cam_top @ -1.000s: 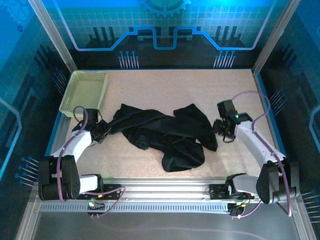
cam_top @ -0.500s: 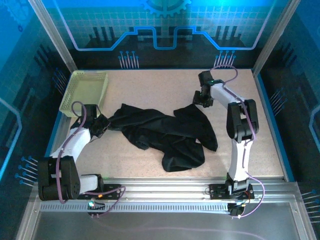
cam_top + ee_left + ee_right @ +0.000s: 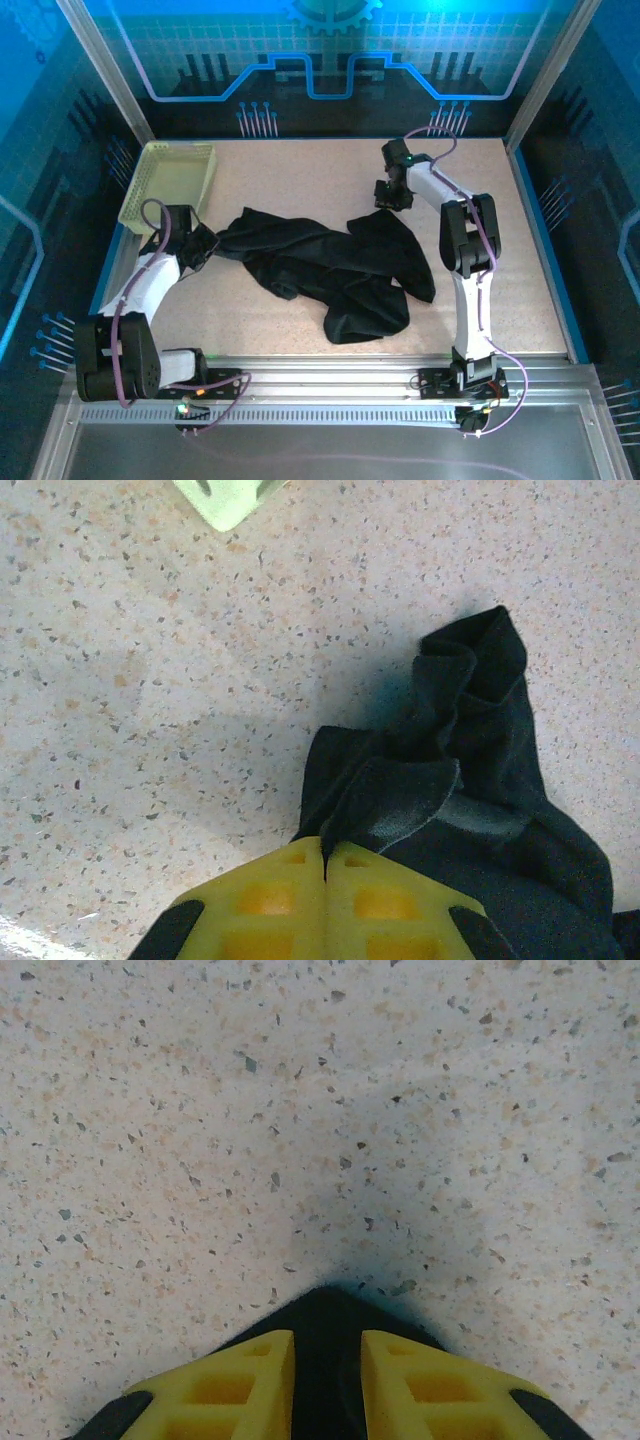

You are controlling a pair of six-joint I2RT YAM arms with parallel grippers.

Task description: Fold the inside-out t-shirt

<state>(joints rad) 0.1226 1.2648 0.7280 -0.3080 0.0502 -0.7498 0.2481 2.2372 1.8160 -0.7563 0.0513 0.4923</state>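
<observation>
Where the inside-out t-shirt (image 3: pixel 330 265) lies: mid-table in a loose, crumpled heap, well apart from the basket (image 3: pixel 168 180) at the far left corner, with one lobe reaching toward the near edge
Left gripper (image 3: pixel 325 848): fingers pressed together on a folded lip at the shirt's left end, holding it
Right gripper (image 3: pixel 327 1340): jaws narrow, with a slim gap between them and a point of black cloth lying in it, at the shirt's far right tip; I judge the bite not yet firm
Handling: light and limp, with no stiffness of its own; it will likely sag and drag over the table rather than lift as a sheet, and its layers may slide on one another
Where to take hold: at hems, corners or sleeve ends, pinching a single edge and not a bunched wad, so the cloth can be drawn flat between two grips
Cloth: matte black, soft, full of deep creases and rolled folds; a flat seam band shows along the edge beside the left fingers
Table (image 3: pixel 300 170): pale speckled top, smooth, hard and flat, so the fabric should slip across it easily
Basket: pale yellow-green mesh, rectangular, with a rigid look
Gripper fingers: yellow and blocky, with recessed pockets in their backs
Stage, as I judge it: shirt not yet spread, no fold made
</observation>
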